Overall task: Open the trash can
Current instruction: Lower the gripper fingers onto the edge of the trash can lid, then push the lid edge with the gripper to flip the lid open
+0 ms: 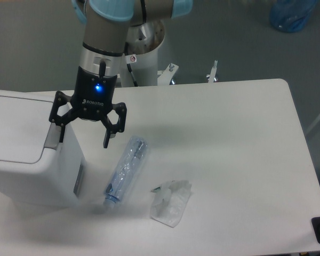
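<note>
Your trash can [21, 154] sat at the table's [240, 160] left edge, lid shut, its grey push tab [53, 137] on the right rim of the lid. Your gripper [83, 137] hung over that corner with its fingers spread wide apart, holding nothing; the left fingertip [61, 135] lay over the tab, though you could not tell whether it touched, and the right one hung over bare table. Just right of the can lay a crushed clear bottle [125, 169], then a crumpled plastic wrapper [171, 201]. Beyond those you had open tabletop to the right edge.
</note>
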`<action>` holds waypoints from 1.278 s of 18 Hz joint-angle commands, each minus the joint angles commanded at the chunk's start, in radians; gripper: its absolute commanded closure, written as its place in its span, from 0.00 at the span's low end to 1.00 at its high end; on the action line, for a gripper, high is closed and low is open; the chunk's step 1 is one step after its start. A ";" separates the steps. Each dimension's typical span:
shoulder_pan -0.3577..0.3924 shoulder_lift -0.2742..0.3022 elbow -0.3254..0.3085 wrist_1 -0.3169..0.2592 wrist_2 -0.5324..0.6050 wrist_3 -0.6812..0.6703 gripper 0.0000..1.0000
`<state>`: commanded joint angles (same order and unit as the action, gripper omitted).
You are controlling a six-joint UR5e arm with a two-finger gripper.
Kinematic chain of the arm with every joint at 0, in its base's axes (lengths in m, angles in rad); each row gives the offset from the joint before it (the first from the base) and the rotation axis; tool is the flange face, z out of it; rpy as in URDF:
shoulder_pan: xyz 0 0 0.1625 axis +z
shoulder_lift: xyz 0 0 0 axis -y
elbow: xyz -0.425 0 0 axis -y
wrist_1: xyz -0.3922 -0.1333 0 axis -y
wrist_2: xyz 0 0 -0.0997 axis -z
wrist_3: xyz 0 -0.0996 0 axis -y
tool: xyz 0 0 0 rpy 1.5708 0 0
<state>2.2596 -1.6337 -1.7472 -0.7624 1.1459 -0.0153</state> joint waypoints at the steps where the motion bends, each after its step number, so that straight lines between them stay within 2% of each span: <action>1: -0.008 0.002 -0.002 -0.002 0.002 0.000 0.00; 11: -0.018 0.014 -0.038 -0.006 0.014 0.000 0.00; 19: -0.032 0.015 -0.031 -0.005 0.049 -0.009 0.00; 23: -0.028 0.017 -0.002 -0.005 0.046 -0.009 0.00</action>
<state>2.2319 -1.6168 -1.7488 -0.7670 1.1919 -0.0245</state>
